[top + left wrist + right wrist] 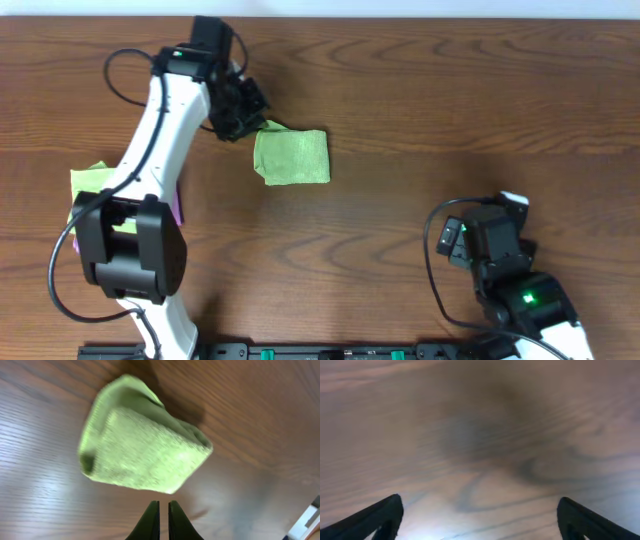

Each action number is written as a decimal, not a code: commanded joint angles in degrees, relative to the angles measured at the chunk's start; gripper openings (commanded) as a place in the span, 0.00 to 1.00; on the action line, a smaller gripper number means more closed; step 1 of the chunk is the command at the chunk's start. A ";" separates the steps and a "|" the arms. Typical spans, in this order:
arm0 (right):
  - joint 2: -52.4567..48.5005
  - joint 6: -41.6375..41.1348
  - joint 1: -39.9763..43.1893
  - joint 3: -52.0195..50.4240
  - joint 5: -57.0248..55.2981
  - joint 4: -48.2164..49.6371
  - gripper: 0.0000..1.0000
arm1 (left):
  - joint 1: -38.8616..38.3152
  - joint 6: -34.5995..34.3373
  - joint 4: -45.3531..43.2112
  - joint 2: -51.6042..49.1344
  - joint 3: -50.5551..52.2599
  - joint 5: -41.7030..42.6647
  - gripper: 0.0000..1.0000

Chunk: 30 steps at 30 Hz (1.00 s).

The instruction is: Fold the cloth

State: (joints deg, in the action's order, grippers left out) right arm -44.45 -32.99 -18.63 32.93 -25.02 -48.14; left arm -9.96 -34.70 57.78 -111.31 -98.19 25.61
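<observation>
A green cloth (291, 157) lies folded into a small square on the wooden table (430, 110), left of the middle. In the left wrist view the cloth (142, 452) shows as a thick folded pad with one raised corner. My left gripper (243, 115) is just off the cloth's upper left corner; its fingers (163, 510) are shut with nothing between them, a little short of the cloth's edge. My right gripper (462, 243) is at the lower right, far from the cloth; its fingers (480, 515) are wide open over bare wood.
A stack of other cloths, yellow-green on top with purple beneath (92, 185), lies at the left edge under the left arm. A black rail (320, 351) runs along the front edge of the table.
</observation>
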 commanded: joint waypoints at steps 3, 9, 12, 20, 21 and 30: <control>0.20 -8.76 0.37 -3.54 -10.75 0.11 0.99 | -2.29 -4.44 0.50 1.40 -1.07 -0.72 0.16; 0.20 -8.96 0.35 -3.78 -16.00 0.13 0.99 | -2.82 -7.78 1.60 1.40 0.63 -2.05 0.54; 0.20 -8.94 0.35 -3.78 -17.20 -0.26 0.99 | -2.80 -8.31 1.55 1.40 3.58 -2.01 0.60; 0.20 -8.96 0.35 -3.78 -17.16 -0.46 0.99 | -2.82 -13.33 -4.76 1.62 13.11 1.36 0.61; 0.20 -8.96 0.35 -3.78 -17.14 -0.48 0.99 | -2.82 -13.86 -5.57 1.66 13.81 1.64 0.61; 0.20 -8.96 0.35 -3.78 -16.74 -0.46 0.99 | -2.82 -19.85 -15.50 7.30 22.53 3.48 0.61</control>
State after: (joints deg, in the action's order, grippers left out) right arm -44.49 -41.04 -18.63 29.36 -40.53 -48.53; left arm -12.71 -51.68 43.22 -108.55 -78.08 28.38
